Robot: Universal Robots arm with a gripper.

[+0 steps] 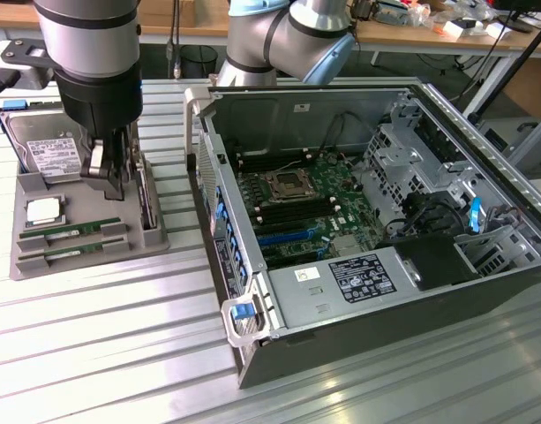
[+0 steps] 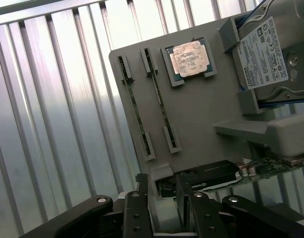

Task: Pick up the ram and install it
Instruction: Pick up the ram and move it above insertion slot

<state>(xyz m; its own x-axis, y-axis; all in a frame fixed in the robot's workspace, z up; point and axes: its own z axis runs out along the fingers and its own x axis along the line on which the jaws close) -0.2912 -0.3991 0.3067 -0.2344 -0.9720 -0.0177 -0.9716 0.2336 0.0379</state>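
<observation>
Two ram sticks lie side by side in slots of the grey tray (image 1: 85, 265): one ram (image 1: 71, 231) behind, the other (image 1: 73, 247) in front. In the wrist view both show edge-on, ram (image 2: 134, 106) and ram (image 2: 159, 99). My gripper (image 1: 108, 177) hangs over the tray's back half, above and behind the sticks and apart from them. Its jaws are open, the fingers (image 2: 142, 201) spread with nothing gripped, gripper (image 2: 162, 206). The open computer case (image 1: 252, 322) lies to the exterior view's right, its motherboard (image 1: 296, 208) facing up.
On the tray also sit a silver hard drive (image 1: 54, 152), a square processor chip (image 1: 42, 210) and a graphics card (image 1: 146, 199) standing on edge right beside the gripper. The case's raised side wall (image 1: 213, 190) stands between tray and motherboard. The ribbed metal table (image 1: 102, 344) runs under everything.
</observation>
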